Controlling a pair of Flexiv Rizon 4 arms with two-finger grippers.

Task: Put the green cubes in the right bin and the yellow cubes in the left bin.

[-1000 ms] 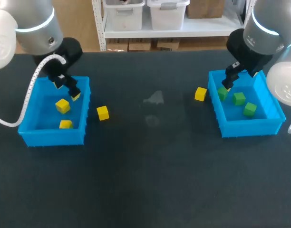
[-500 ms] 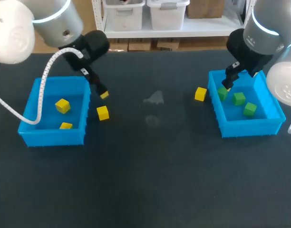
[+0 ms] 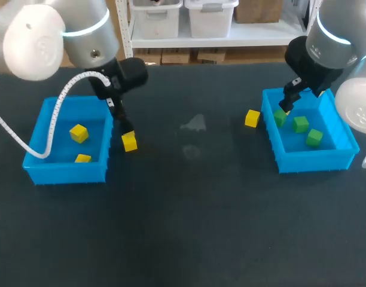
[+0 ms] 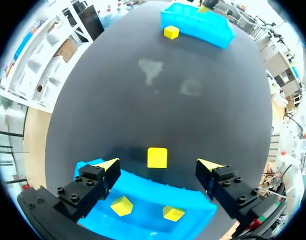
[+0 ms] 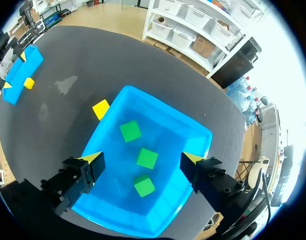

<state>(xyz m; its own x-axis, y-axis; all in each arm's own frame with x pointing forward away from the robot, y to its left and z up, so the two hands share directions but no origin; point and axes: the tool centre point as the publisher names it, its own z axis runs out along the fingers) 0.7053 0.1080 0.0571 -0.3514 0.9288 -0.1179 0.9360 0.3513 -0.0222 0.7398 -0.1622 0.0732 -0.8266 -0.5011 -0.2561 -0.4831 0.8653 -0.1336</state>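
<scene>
Partly done, approx 5 of 7 sorted. 3 green cubes in right bin, by right edge of bench. 2 yellow cubes in left bin, by left edge. Left to do: stray yellow cube on bench just outside left bin's inner wall; second stray yellow cube just outside right bin's inner wall. Left gripper over the former, fingers spread, nothing held. Right gripper above right bin, fingers apart, empty.

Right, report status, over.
Left gripper open over yellow cube beside left bin. Right gripper open over right bin, three green cubes inside. Second yellow cube beside right bin.
</scene>
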